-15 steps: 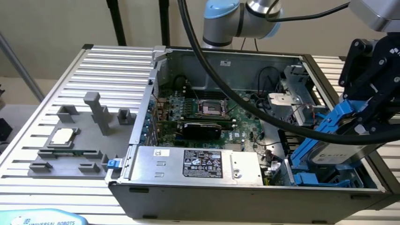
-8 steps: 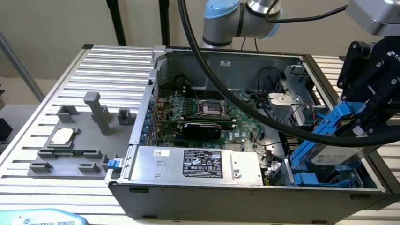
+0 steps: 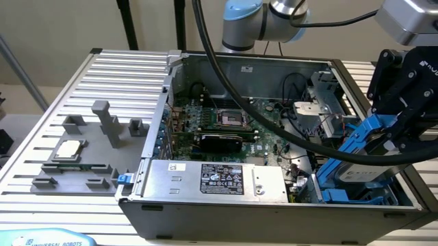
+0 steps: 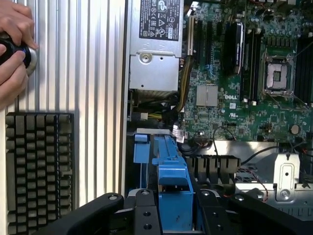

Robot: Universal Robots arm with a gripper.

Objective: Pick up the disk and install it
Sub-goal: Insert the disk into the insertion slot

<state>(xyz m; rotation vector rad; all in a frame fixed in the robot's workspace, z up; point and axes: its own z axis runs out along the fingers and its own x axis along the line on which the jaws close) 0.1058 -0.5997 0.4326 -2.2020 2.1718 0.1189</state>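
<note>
Disk, the flat silver-grey metal drive framed in bright blue plastic (image 3: 360, 173), is up on a tilt, and the black tool (image 3: 383, 137) is pinching it by that blue frame! Its lower end dips into the open grey metal computer case (image 3: 226, 215), by the blue drive bay (image 3: 342, 196), toward the ribbed aluminium bench's (image 3: 102, 77) edge on the exterior view's right. The grey power-supply box with the black label (image 3: 219, 178) lies near, apart from it.
</note>
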